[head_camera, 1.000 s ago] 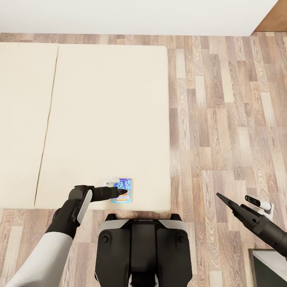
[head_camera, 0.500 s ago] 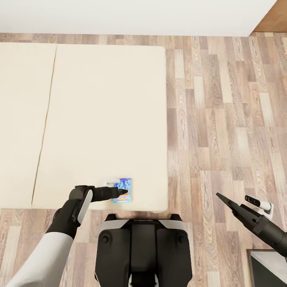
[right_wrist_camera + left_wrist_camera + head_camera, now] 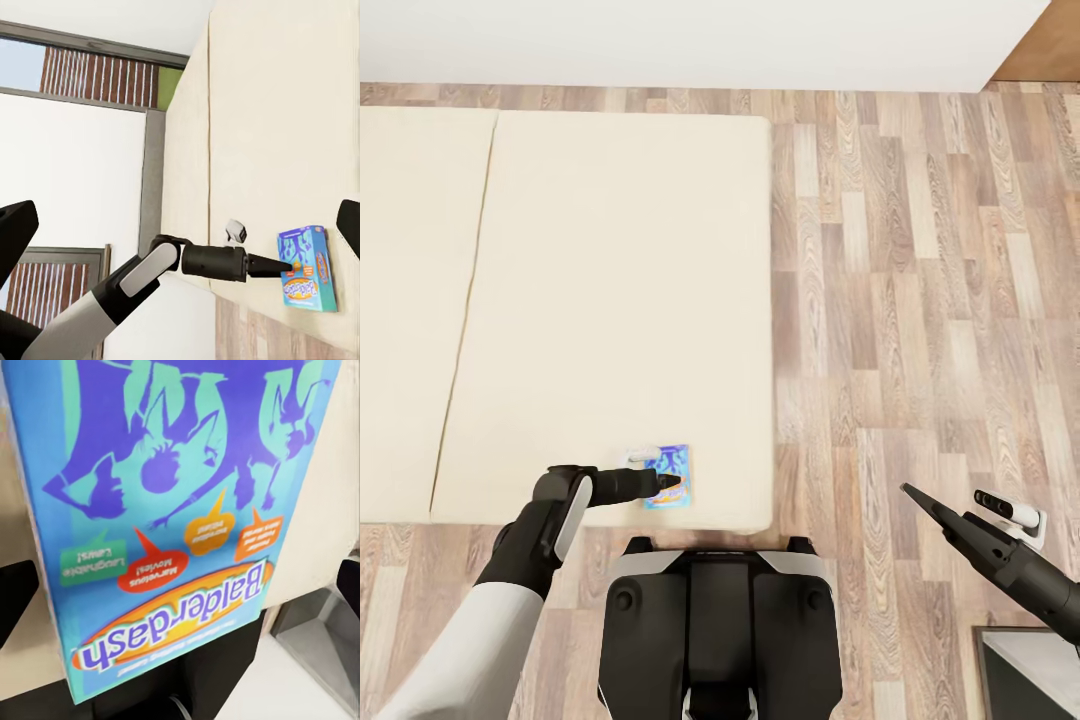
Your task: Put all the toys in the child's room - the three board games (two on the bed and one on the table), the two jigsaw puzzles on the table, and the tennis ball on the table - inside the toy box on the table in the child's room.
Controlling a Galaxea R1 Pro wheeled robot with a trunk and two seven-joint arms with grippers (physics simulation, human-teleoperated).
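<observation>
Left gripper (image 3: pixel 668 484): over the board game (image 3: pixel 669 476) near the bed's front edge, grip cannot be judged, "Balderdash" lettering facing its wrist camera | Right gripper (image 3: pixel 913 494): jaws spread wide, holding nothing, over wood floor (image 3: pixel 920 300) | Bed (image 3: pixel 610 300): beige mattress, otherwise bare.

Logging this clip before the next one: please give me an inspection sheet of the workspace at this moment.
Surface: beige bed, otherwise bare; one box at the left claw near its front edge, whether held or resting cannot be judged.
Job's things: board game, blue, lettered Balderdash, at the left claw.
Clutter: nothing seen.
Grippers: left claw over the board game, grip cannot be judged; right claw open, holding nothing, over the wood floor.
Cables: nothing seen.
Surroundings: white wall; dark cabinet corner.
</observation>
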